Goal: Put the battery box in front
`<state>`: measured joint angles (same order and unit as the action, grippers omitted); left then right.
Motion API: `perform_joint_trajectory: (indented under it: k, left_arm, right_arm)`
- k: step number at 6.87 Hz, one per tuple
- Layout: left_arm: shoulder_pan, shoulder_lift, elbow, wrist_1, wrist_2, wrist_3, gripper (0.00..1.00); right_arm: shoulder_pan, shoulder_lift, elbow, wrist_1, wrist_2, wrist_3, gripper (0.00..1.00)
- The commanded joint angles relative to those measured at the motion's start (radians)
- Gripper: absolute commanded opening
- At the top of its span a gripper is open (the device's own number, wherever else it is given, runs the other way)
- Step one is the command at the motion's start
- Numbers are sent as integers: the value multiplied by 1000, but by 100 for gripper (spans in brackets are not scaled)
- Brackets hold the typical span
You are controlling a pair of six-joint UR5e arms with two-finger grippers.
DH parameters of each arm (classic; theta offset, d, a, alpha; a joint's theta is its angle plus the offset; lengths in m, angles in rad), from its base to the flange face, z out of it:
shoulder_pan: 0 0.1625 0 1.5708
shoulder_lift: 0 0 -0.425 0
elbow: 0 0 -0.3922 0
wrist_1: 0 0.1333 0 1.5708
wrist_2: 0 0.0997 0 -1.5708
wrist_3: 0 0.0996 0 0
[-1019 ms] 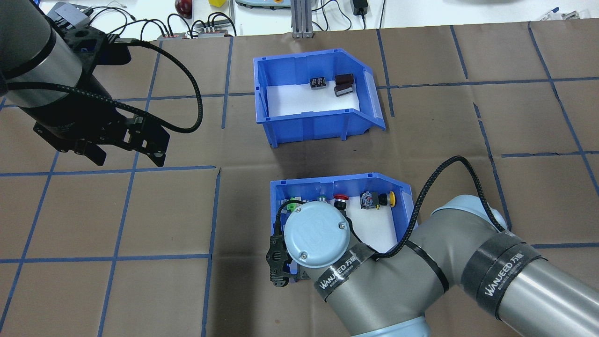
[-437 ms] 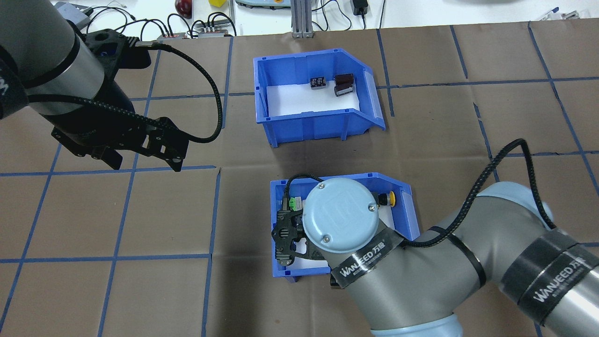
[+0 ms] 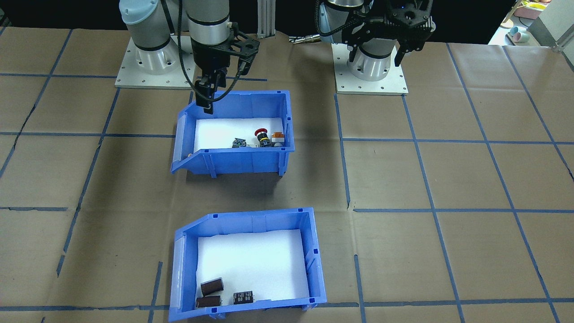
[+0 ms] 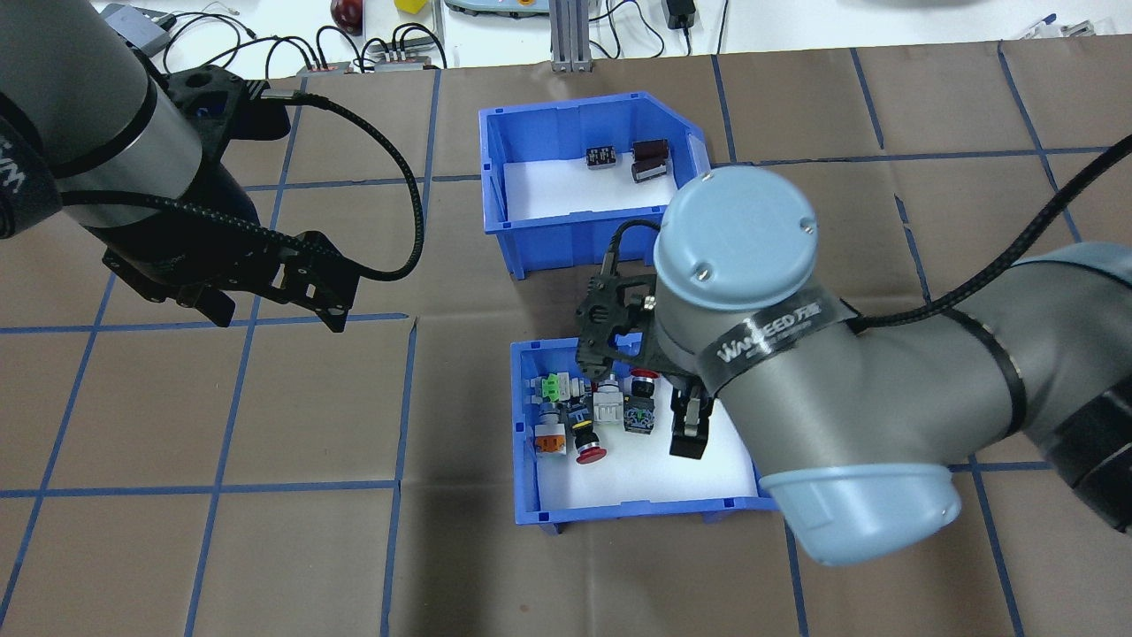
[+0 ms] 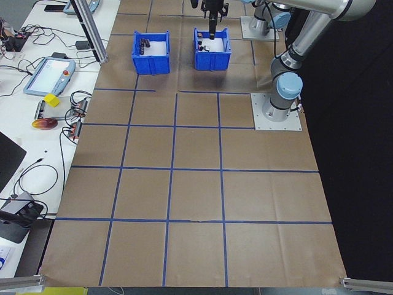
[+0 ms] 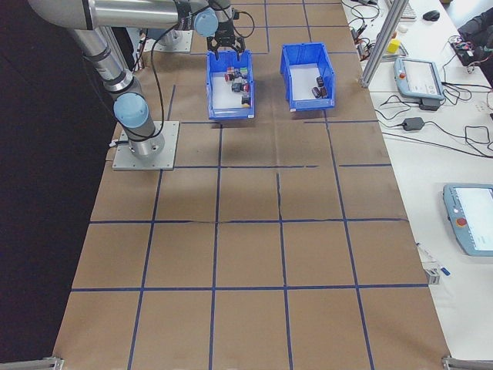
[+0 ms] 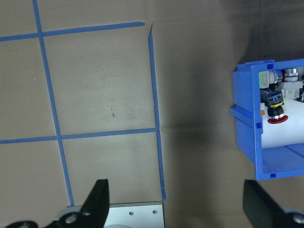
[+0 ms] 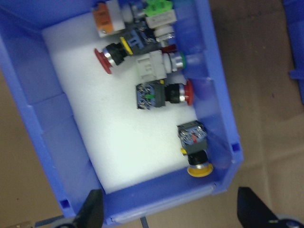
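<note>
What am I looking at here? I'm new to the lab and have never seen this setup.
Two robot arms stand at a table covered in brown paper with blue tape lines. Six cameras film one moment: one behind the robot, one facing it, one at each table end, one on each wrist. Two blue bins sit on the table. The battery box, farther from the robot, holds small dark cylinders. The switch bin, nearer, holds colourful push-button switches. The right gripper hangs open over the switch bin, its fingers showing at the bottom of its wrist view. The left gripper hovers open over bare paper. Neither holds anything.
</note>
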<state>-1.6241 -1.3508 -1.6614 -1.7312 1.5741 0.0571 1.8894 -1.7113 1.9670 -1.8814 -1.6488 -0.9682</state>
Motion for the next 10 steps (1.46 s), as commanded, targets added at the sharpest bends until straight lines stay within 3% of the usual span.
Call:
perform_joint_trajectory:
  k: [1,2,4,5,6,8,10]
  left_arm:
    - [-2,1,-1,18,1,40,100]
    - [1,1,-3,18,0,50,100]
    - [3,2,-4,21,1,99,100]
    - [19,7,-4,21,0,99,100]
    - [61,10,-4,18,-3,105,100]
    - [66,13,-3,16,0,101,100]
    - [69,25,-3,9,6,101,100]
  right_arm:
    - [-212,1,-30,13,18,31,100]
    - [-280,2,-52,15,58,116,100]
    - [-361,-1,-71,13,60,398,100]
    - [-389,-4,-100,15,58,625,100]
    - [-392,-7,-131,33,54,723,100]
    - [-389,1,-238,199,63,965,100]
    - [-382,19,-270,248,63,1014,100]
